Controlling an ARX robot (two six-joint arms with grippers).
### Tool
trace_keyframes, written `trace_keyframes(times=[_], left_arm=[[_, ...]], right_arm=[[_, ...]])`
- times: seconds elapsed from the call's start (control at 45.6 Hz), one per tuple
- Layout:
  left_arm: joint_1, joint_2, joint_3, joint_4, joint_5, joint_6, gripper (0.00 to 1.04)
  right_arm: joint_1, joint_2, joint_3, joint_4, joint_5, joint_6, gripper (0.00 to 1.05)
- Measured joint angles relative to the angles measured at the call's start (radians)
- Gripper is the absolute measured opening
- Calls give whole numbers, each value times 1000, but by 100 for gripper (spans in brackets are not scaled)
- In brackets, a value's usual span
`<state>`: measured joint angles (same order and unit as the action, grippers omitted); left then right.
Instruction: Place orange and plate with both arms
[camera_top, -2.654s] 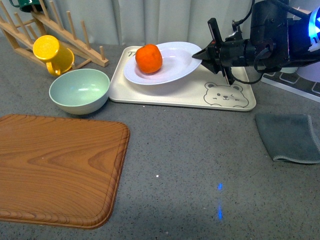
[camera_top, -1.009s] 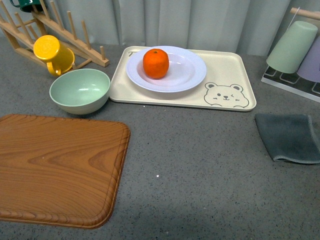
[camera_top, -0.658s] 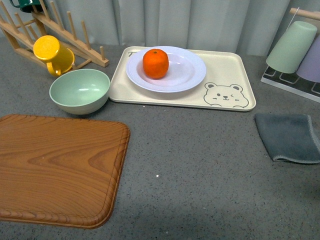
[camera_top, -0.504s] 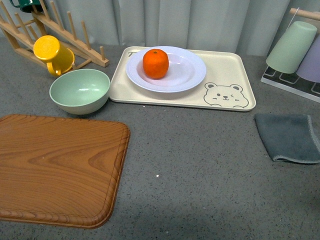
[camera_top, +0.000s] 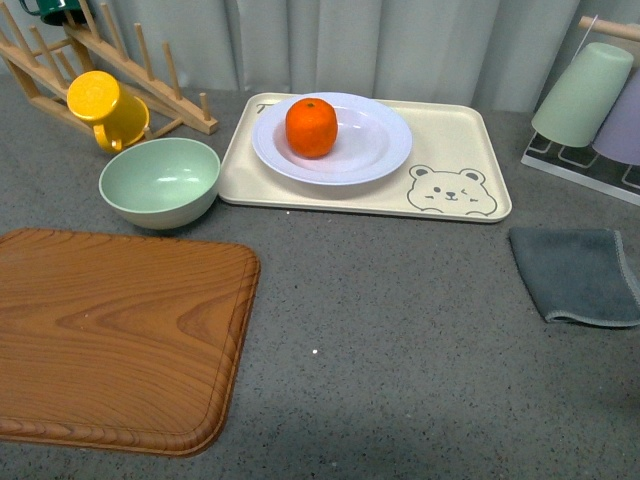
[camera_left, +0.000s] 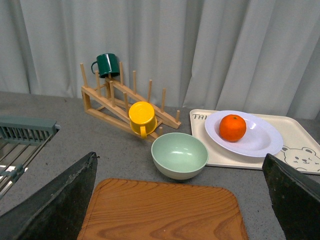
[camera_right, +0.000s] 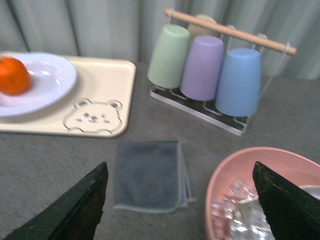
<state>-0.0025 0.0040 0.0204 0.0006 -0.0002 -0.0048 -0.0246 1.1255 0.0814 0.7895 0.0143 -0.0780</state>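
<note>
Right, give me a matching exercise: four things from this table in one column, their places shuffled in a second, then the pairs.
1. orange
2. plate
3. yellow mug
4. grey cloth

A. on the bear tray
B. flat on the countertop, near the cup rack
C. on the plate
D. against the wooden rack

Pairs: 1-C, 2-A, 3-D, 4-B

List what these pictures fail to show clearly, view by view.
- Front view: neither hand is in frame; the dark green mug on the wooden rack is cut off by the top edge.
- Left wrist view: the cream bear tray is partly cut off by the black hand finger.
- Right wrist view: blurred; the contents of the pink round bowl are unclear, and the bright round orange is cut by the edge.
</note>
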Motion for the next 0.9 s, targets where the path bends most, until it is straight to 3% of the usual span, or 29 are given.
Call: trace_keyframes(times=[0.066,0.154,0.417,0.899], left_arm=[[0,-2,0,0,0,0,98],[0,0,0,0,0,0,98],[0,-1,0,0,0,0,98],[0,-1,0,0,0,0,98]], right_arm=[[19,28,-66,220,-15,32,72],[23,-48,-73,254,-12,50,58],[23,-431,-75,-117,-13,66,1],[23,-770,-76,-431,-14,68,1]])
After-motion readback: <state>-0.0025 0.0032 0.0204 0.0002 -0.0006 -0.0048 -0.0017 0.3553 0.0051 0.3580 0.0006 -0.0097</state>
